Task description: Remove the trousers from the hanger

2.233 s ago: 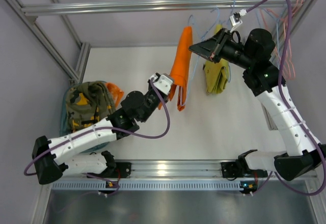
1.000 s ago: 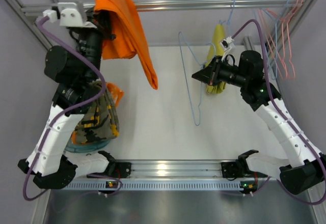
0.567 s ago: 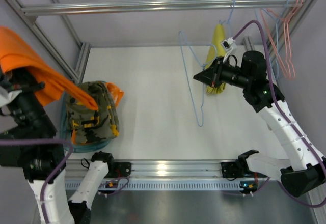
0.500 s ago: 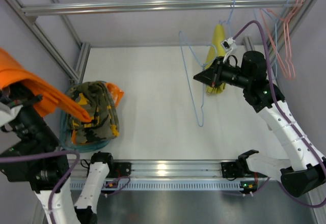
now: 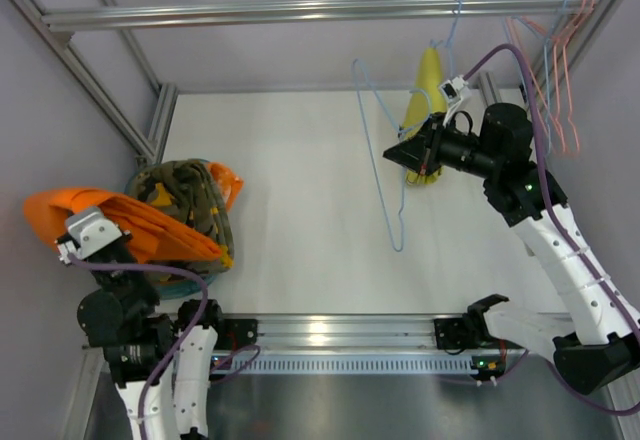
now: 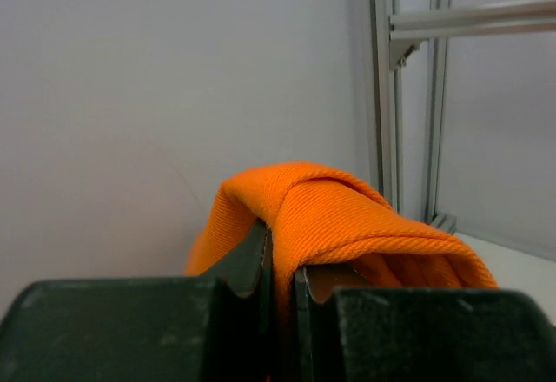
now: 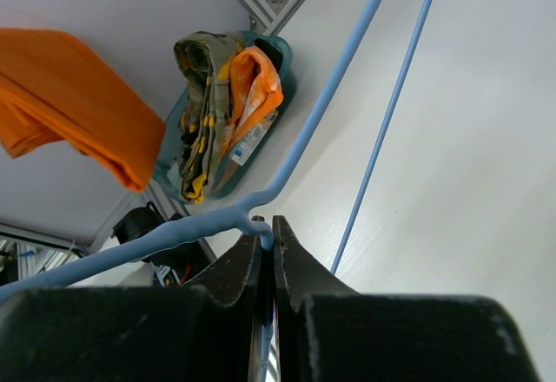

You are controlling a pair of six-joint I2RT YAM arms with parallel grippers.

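Top view: my left gripper [image 5: 97,237], at 8 o'clock, is clamped on the orange trousers [image 5: 135,222], which are clear of the hanger [image 5: 397,240] and spread above the basket [image 5: 176,286] that holds the camouflage garment [image 5: 185,210]. At 1 o'clock my right gripper [image 5: 392,157] is closed on the bare blue hanger above the bench [image 5: 290,190]. The cloth hangs wide, partly beyond the basket's rim toward 9 o'clock. If I let go here, I judge that an end could drape over the rim or slide off the bench. The hanger also sits near the yellow-green trousers [image 5: 427,72], so a careless swing could hook that garment.

Left wrist view: the fingers are pinched together on one folded ridge of the trousers [image 6: 321,217], and the rest of the cloth falls out of sight behind them. The hold looks narrow, and a quick move could pull the fold out and drop the cloth in the wrong place.

Right wrist view: the jaws are shut on the thin wire of the hanger [image 7: 327,95] just below its bend. The trousers [image 7: 74,108] are at 10 o'clock, well apart from the hanger. A round wire in flat jaws can turn, so I judge the hanger may swivel or slip if I tilt the wrist sharply.
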